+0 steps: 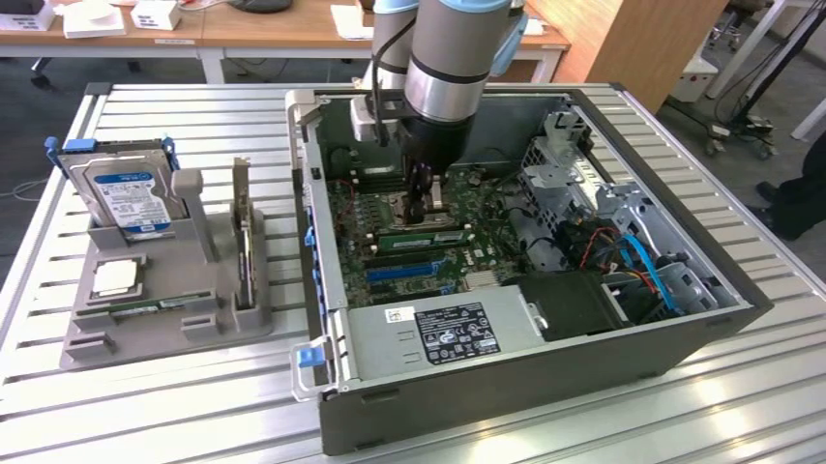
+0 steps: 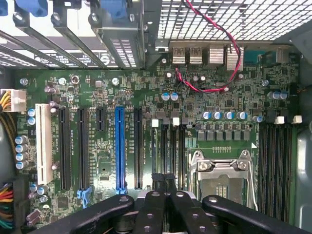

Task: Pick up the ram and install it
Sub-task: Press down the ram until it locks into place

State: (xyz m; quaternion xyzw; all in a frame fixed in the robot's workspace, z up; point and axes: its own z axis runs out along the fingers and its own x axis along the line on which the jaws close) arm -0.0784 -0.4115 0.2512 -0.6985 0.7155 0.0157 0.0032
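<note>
1. One arm, reaching down into the open case (image 1: 516,387), which sits on the slatted table (image 1: 155,416) toward its edge on the exterior view's right.
2. Gripper (image 1: 425,215) is closed, fingers pressed together, pointing straight down at the board (image 2: 219,97). I judge that's so they fit the narrow gap among the slots.
3. Ram (image 1: 420,235) stands on its long edge, low on the board, in line with the memory slots. It's between the socket (image 2: 222,180) and the blue slot (image 2: 119,146).
4. In the exterior view the ram is right at the gripper tips. I can't tell if they touch it, but they don't pinch it.
5. In the wrist view the gripper (image 2: 163,178) hangs over the slot bank just beside the socket, so I can line the tips up along the slots. I can't make out the ram's top edge there.
6. I judge the ram is at its slot. Whether it's fully seated, I can't tell; the latches are too small to read.
7. Holder (image 1: 155,333) sits near the table edge on the exterior view's left, close beside the case. It props a drive (image 1: 130,193) and a card (image 1: 242,232) upright, likely for easy top grabs.
</note>
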